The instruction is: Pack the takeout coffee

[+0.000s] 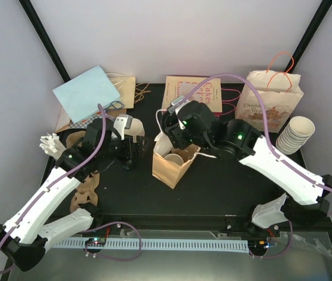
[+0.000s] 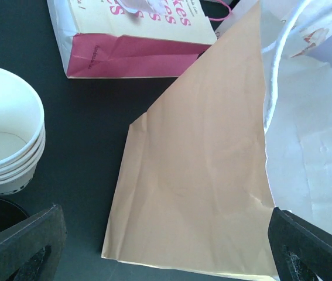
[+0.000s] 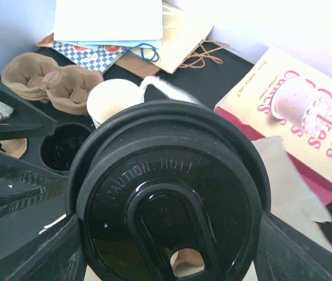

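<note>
Clamping the black lid [image 3: 166, 199] in the right gripper [image 3: 174, 252] above the cup [image 1: 173, 159] standing inside the open brown bag [image 1: 167, 171] at mid-table, with the left gripper [image 2: 166, 252] spread wide and empty just left of the bag, clear of the way.

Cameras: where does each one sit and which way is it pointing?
Top external: above and behind the bases, looking down on the table; left arm and right arm show.
Left wrist: looks down on the brown bag; left fingers, open, at the bottom corners.
Right wrist: faces the black lid clamped in the right fingers.
Shared: both wrist views catch the pink cake bag.
</note>
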Controlling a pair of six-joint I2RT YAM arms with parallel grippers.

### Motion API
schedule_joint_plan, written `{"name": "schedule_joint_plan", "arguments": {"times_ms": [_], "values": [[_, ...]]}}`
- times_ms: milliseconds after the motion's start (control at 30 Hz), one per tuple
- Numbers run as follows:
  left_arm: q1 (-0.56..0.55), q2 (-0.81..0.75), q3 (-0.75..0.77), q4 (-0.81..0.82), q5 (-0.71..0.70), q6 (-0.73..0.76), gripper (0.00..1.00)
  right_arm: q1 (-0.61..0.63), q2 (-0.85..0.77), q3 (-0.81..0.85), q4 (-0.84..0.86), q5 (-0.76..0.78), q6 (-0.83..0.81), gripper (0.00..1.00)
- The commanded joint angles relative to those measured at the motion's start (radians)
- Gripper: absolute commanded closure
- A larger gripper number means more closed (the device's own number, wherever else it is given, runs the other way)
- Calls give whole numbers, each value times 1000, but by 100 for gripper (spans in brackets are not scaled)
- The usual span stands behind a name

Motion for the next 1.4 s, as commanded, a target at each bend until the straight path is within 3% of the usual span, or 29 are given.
{"name": "schedule_joint_plan", "arguments": {"times_ms": [0,200,467,633,800,867,967,1167,1367], "values": [[9,-36,5,-33,-33,-2,3,-7,-27,87,-166,-1,5,59],[9,-83,-4,-44,-22,21,3,-7,-192,25,-315,112,160,59],[9,-96,-10,-38,42,49,4,-13,-513,-346,-456,197,501,59],[7,-94,13,-20,63,59,4,-15,-652,-597,-371,147,678,58],[8,-74,38,-26,91,65,4,-18,-665,-753,-209,56,703,50],[7,-72,39,-31,98,69,4,-28,-639,-778,-179,51,692,35],[8,-72,39,-39,101,75,4,-54,-590,-796,-166,37,665,28],[8,-67,41,-58,101,93,4,-68,-562,-695,-199,11,565,3],[7,-56,50,-59,114,100,4,-70,-506,-510,-338,54,529,0]]}}
